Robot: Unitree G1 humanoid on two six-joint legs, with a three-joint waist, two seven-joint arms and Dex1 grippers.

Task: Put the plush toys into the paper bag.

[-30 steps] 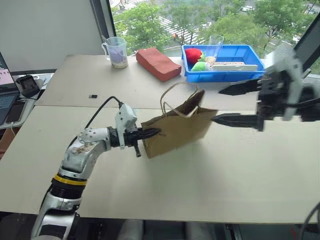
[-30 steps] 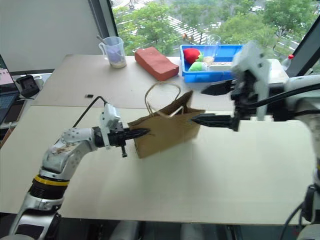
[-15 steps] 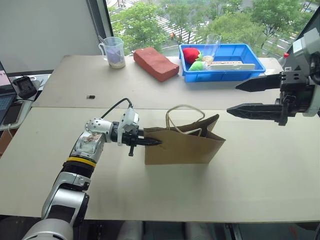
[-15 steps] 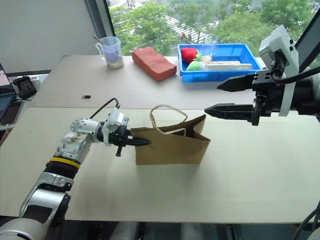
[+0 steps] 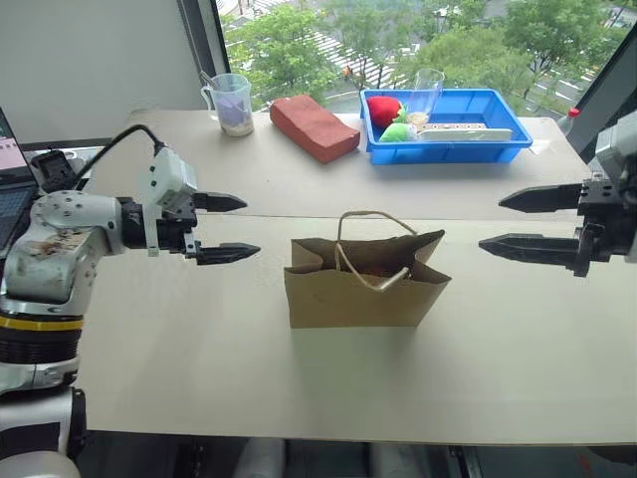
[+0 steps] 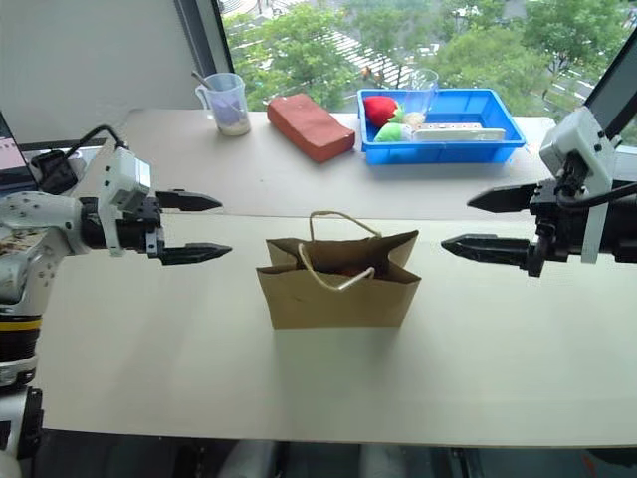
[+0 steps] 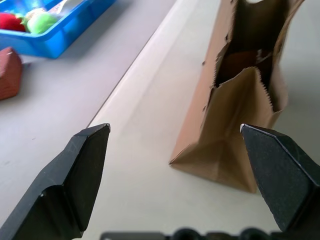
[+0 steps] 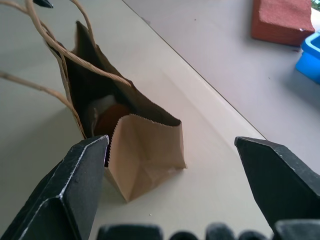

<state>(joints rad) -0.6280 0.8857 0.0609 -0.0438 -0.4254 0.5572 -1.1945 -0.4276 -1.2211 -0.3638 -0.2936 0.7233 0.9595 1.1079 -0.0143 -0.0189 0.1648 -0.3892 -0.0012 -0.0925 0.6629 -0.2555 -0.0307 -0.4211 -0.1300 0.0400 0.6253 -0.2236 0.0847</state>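
Bag point(image 5: 363, 289) unmarked, upright between open hands.

Tan-brown kraft paper bag point(image 5: 366, 292) with pale twisted cord handles; reddish-brown brick-shaped block point(image 5: 315, 126); bright blue plastic tray point(image 5: 453, 141) containing red point(image 5: 384, 108) and green point(image 5: 397, 130) soft shapes; beige tabletop point(image 5: 299, 378).

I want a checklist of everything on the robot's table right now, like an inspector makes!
Surface: pale table, two boards joined by a seam.
Job's things: paper bag standing upright, mouth open, handles up; reddish-brown and white shapes inside, seen from the right wrist.
Clutter: blue tray with red and green soft shapes, brick-shaped block, measuring cup.
Grippers: left gripper open, off the bag; right gripper open, off the bag.
Cables: black cable at left wrist.
Surroundings: window, trees outside.
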